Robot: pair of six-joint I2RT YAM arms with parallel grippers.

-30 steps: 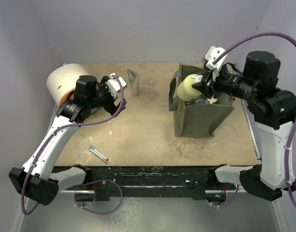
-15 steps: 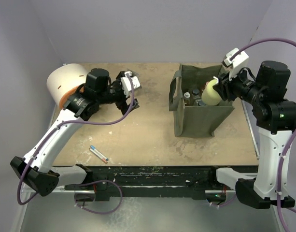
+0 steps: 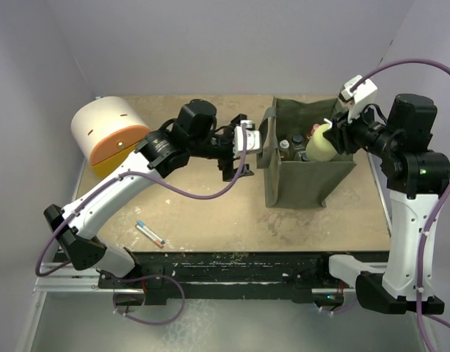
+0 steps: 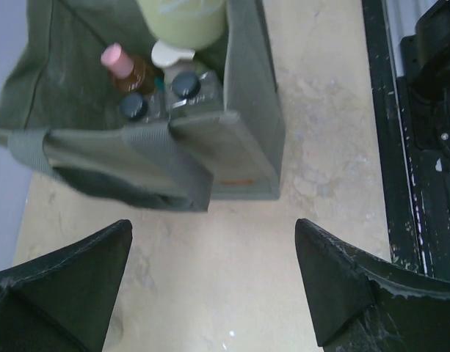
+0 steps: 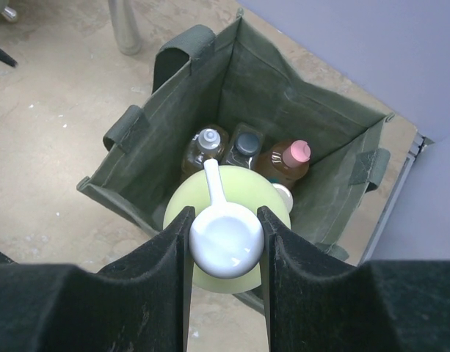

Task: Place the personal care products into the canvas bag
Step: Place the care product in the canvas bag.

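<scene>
We see an olive-green boxy canvas bag [image 3: 302,183] standing open toward the far-right corner of the tan worktop [image 3: 210,213]. The right claw [image 5: 225,238] is clamped on the white cap of a round pale green bottle [image 5: 248,185], holding it over the bag's mouth. Inside the bag, below it, stand a brown bottle with a pink cap [image 5: 292,158], a black-capped bottle [image 5: 247,143] and a clear-capped bottle [image 5: 207,143]. The left claw [image 4: 213,227] hangs just left of the bag, fingers spread wide, holding nothing. A silver-grey tube [image 5: 125,29] stands on the worktop beyond the bag's strap side. A white and orange domed box [image 3: 107,136] sits at the far-left corner. A thin pen-like stick [image 3: 150,233] lies by the near edge.
</scene>
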